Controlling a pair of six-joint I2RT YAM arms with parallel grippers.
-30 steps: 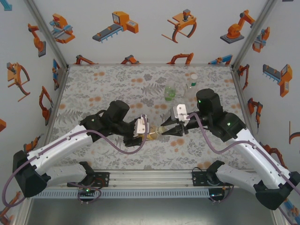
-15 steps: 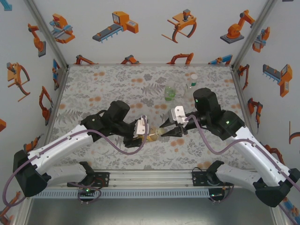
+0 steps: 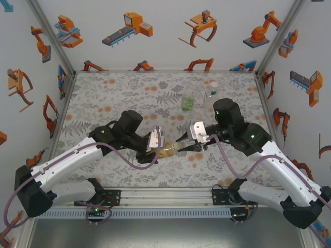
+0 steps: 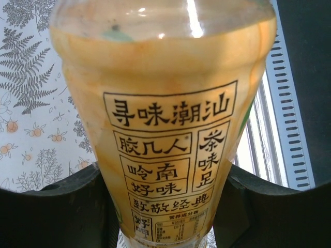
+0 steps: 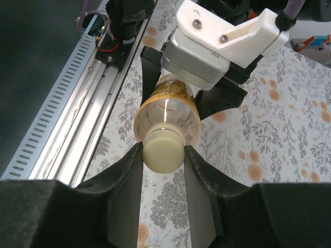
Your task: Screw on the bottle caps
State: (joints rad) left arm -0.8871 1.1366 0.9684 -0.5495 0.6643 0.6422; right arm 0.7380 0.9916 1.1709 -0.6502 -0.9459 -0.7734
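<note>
right wrist view looks straight down the job: the right claw [image 5: 163, 157] has its two black fingers closed snugly on the pale cap [image 5: 163, 149], one finger on each side. the cap sits on the neck of the amber bottle [image 5: 170, 111]. the bottle is held tilted in the air above the flowered cloth [image 5: 289, 134]. its long axis runs straight away from this claw, so the neck and cap point at the right claw and the base points toward the left arm. further up the body the left claw [image 5: 183, 85] grips it crosswise, with a dark finger on either side.

left wrist view shows that hold from the other end: the labelled body sits between the two fingers [image 4: 51, 217], both pressed against it, so this claw is closed as far as the bottle allows.

top external view puts the bottle between the two claws, tilted with its cap end higher, over the front middle of the cloth. the green bottle [image 3: 187, 102] and the clear bottle [image 3: 210, 95] stand upright well apart from it, toward the back right.

what the next move turns on, i judge, is that the cap's axis lines up with the right wrist's own roll. turning that wrist should spin the cap down the thread while the left claw holds the bottle against turning. whether the cap is already tight i cannot tell.
</note>
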